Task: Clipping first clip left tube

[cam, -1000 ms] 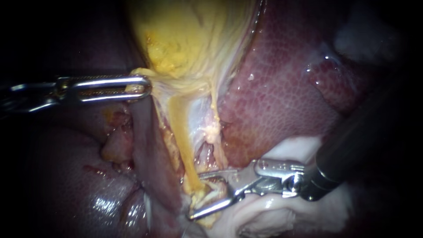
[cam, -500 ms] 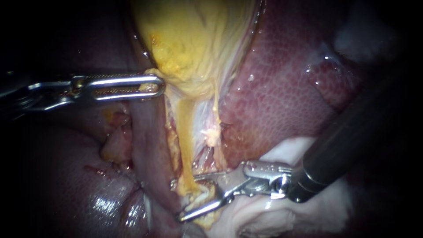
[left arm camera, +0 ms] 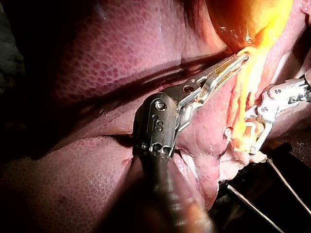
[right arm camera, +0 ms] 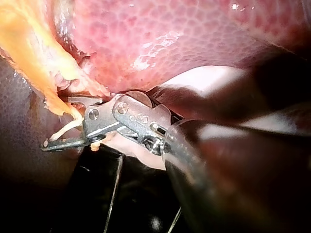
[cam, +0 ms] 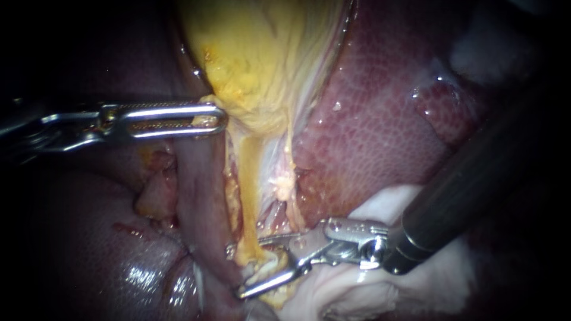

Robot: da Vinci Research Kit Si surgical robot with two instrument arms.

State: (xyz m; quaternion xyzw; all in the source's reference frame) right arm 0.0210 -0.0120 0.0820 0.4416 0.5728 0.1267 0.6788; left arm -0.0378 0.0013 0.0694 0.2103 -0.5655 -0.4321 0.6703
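Left instrument [cam: 217, 119] comes in from the left and lies about level. Its slotted jaws are closed tight on the lower edge of the yellow gallbladder [cam: 256, 53], with tissue pinched between them at the tip. The left wrist view shows the same: the jaws [left arm camera: 235, 64] are clamped on the yellow edge, with the shaft lying over the liver.

Right instrument [cam: 253, 267] comes in from the right on a dark shaft. Its jaws are spread wide with a clear gap. The upper jaw lies just above the foot of the left tube [cam: 247, 196] and the lower jaw just below it. The tube's ragged yellow end sits in the gap, straddled but not squeezed. In the right wrist view the jaws [right arm camera: 58, 121] gape around the tube's end [right arm camera: 46, 77]. A thin pale loop sits between them; can't tell if it is a clip or tissue.

The left tube runs straight down from the gallbladder as a taut yellow strand. A thinner pale tube [cam: 289, 172] is just to its right, and both lie beside the red liver [cam: 380, 131]. Pale white tissue [cam: 363, 291] lies under the right instrument's wrist. In the left wrist view, the right instrument [left arm camera: 252, 138] is ahead of the left jaws, at the tube's lower end.
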